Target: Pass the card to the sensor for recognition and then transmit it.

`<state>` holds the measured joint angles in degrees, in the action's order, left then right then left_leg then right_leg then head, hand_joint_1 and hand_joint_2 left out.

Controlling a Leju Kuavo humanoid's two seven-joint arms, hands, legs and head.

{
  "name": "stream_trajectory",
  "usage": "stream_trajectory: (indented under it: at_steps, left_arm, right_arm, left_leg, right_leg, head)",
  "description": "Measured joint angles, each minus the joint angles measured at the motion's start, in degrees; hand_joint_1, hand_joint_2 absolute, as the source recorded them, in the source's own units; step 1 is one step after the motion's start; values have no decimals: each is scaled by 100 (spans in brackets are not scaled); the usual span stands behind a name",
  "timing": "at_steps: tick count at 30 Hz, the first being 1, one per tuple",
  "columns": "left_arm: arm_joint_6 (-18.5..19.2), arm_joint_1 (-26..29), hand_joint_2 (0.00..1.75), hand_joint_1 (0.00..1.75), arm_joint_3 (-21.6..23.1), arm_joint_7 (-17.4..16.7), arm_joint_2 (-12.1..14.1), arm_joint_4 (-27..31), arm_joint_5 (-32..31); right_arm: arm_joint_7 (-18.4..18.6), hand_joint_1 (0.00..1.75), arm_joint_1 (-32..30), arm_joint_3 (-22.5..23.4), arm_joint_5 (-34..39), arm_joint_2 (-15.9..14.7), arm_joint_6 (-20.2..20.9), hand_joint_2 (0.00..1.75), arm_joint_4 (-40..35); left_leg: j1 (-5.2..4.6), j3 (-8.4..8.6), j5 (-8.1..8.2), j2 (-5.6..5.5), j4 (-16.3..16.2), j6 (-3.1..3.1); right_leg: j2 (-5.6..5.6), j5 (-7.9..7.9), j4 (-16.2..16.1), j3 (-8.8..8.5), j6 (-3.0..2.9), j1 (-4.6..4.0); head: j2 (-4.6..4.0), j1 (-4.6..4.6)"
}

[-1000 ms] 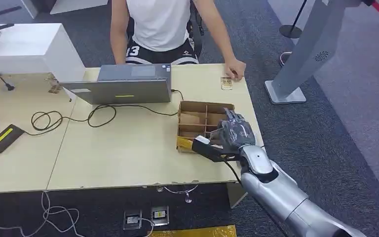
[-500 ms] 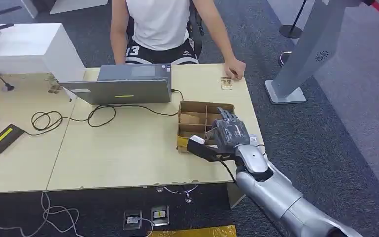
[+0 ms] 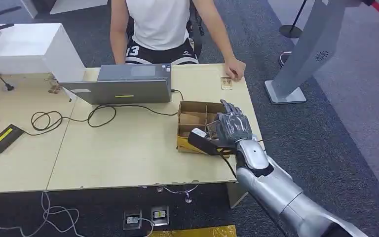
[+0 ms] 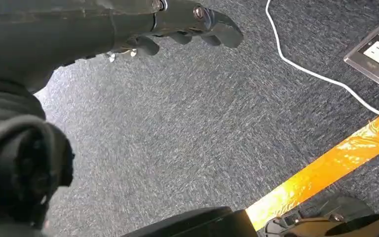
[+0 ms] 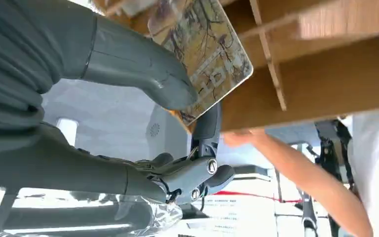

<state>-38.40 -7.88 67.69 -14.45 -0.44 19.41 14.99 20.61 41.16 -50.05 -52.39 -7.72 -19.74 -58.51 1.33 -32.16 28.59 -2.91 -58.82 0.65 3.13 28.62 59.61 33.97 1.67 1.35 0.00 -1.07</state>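
Fingers [image 5: 205, 126] and thumb of your right hand [image 3: 232, 127] pinch the card [image 5: 205, 47].
You hold it over the divided cardboard box [image 3: 197, 118] on the worktop [image 3: 128, 148]; your left hand [image 4: 177, 24] hangs over carpet, fingers nearly straight, holding nothing; farther off, a person's hand [image 3: 236, 69] rests at the far edge.

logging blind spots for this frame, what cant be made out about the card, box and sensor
- Card: in the right wrist view the right hand's thumb covers part of it, print blurred.
- Card in the head view: partly hidden behind the right hand.
- Cardboard box: compartment contents too small, partly hidden by that hand.
- Sensor: cannot be identified.
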Motion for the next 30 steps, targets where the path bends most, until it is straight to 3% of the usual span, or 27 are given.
stream_trajectory:
  at_steps: [6,13,21,30]
  left_arm:
    - [-52,9,0,0,0,19,0,2,0]
    - [-50,14,0,0,0,44,0,2,-9]
    - [9,13,0,0,9,17,0,2,-131]
    - [133,-4,0,0,11,-5,0,2,-227]
  right_arm:
    - [264,175,163,52,-262,-35,-168,175,-107]
    - [520,175,522,238,-536,-197,-81,175,-488]
    - [767,175,1088,389,-693,-564,457,175,-1159]
    - [813,175,1411,411,-699,-632,739,175,-1283]
  left_leg:
    - [0,0,0,1,0,0]
    - [0,1,0,1,-1,0]
    - [-1,2,0,1,-2,0]
    - [-1,1,0,1,-1,0]
  right_leg:
    - [2,-2,0,0,0,0]
    - [1,-2,0,0,0,0]
    - [1,-3,0,1,1,1]
    - [1,-3,0,0,1,1]
  head:
    - [0,0]
    - [0,0]
    - [0,0]
    - [0,0]
